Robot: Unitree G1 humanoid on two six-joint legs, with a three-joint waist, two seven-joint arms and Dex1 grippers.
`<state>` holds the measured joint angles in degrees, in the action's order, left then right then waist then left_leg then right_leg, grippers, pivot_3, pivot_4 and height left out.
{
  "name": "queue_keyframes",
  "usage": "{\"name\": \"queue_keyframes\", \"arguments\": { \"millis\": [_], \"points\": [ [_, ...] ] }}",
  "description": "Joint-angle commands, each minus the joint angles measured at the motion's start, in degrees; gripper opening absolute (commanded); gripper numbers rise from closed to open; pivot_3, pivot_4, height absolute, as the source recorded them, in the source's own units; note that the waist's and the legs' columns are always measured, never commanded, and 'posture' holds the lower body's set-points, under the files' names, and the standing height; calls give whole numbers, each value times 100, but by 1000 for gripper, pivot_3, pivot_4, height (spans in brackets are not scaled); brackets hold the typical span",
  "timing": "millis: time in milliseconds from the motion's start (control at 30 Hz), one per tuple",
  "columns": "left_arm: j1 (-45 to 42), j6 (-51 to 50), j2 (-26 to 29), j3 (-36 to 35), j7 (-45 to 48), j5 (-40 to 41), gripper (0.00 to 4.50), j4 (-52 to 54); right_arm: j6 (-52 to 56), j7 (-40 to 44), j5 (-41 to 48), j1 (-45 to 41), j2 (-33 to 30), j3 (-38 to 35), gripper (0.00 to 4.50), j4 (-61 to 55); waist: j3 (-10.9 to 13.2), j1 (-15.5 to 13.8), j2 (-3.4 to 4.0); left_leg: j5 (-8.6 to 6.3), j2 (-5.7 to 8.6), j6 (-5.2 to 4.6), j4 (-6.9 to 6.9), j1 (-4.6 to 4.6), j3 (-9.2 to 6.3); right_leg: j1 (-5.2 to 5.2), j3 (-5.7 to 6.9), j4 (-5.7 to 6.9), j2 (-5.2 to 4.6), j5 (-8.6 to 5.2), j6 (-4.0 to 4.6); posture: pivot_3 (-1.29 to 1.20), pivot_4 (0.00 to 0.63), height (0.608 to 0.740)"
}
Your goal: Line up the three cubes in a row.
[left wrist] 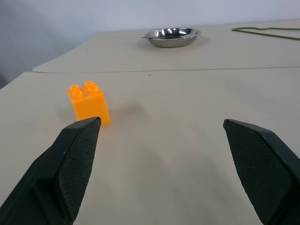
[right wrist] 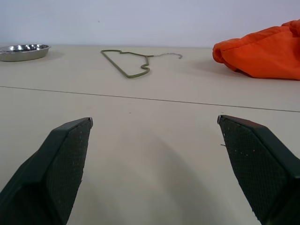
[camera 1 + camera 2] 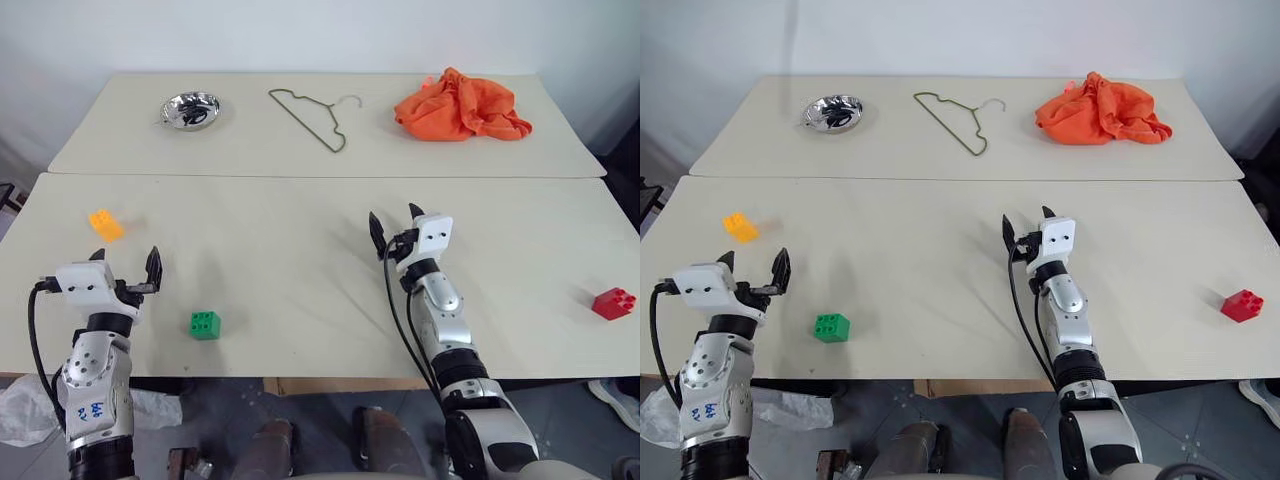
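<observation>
On the near table (image 3: 300, 230) the three blocks sit far apart, not in a row. Over on the robot's left side is the orange-yellow block (image 3: 105, 224), close to the table's left edge. Near the front edge sits the green block (image 3: 205, 324), a bit to the right of the left gripper (image 3: 127, 268). Way off on the right side, close to the table's right end, is the red block (image 3: 613, 303).

Both robot hands are up over the table and hold nothing. The left gripper has its two black fingers spread wide, and the orange-yellow block sits just ahead of them, not touching. The right gripper (image 3: 395, 226) is near the middle of the table, also spread wide, with bare table in front of it.

On the far table (image 3: 250, 140) lie a shiny metal bowl (image 3: 190, 109), a wire hanger (image 3: 312, 116) and a crumpled orange cloth (image 3: 460, 106).
</observation>
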<state>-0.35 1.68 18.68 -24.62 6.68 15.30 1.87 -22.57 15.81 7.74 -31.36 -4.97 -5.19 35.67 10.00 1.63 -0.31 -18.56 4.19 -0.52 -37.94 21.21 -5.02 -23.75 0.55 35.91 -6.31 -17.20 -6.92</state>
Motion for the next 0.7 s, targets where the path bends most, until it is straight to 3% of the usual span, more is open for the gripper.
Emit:
{"name": "queue_keyframes", "arguments": {
  "millis": [33, 167, 300, 433, 567, 700],
  "points": [
    [127, 205, 36, -130, -4, -45, 4445, 374, -63, 127, 23, -72, -66, 13, 4500, -199, 0, -1, 0, 0, 0, 0, 0, 0, 1, 0, 0, 0, 0, 0, 0, 0, 150, 740],
    [328, 176, 89, -248, 245, 293, 4445, 785, 106, 563, 382, 160, -149, -31, 4500, -733, 0, -5, 0, 0, -2, 0, 1, 0, 3, 0, -2, -3, -2, 0, 0, 0, 150, 740],
    [306, -150, 430, -275, 930, 1015, 4445, 1458, 801, 1296, 956, 689, -514, 35, 4500, -2081, 1, -50, 0, -1, -4, 0, 0, 3, -1, 3, 0, -7, -8, 0, 0, 0, 150, 740],
    [247, -1003, 1281, 55, 2241, 1957, 4445, 1886, 1748, 1685, 1409, 1402, -1401, -235, 4500, -3673, 7, -132, 12, -3, -1, -4, 1, 4, -1, 6, -3, -17, -15, 0, 0, 0, 150, 740],
    [-127, -1425, 2176, 717, 3718, 2126, 4445, 1689, 2618, 1715, 1976, 2419, -2538, -1401, 4500, -4808, 13, -209, 28, -5, 2, -7, 3, 2, -1, 13, -2, -45, -16, -1, 1, 0, 150, 740],
    [-816, -1579, 2334, 1158, 4430, 2184, 4445, 1342, 2989, 1685, 2238, 3334, -3098, -2568, 4500, -5217, 14, -249, 29, -5, -5, -7, 9, 2, 3, 15, -2, -59, -15, -1, 1, 0, 150, 740]
  ]
}}
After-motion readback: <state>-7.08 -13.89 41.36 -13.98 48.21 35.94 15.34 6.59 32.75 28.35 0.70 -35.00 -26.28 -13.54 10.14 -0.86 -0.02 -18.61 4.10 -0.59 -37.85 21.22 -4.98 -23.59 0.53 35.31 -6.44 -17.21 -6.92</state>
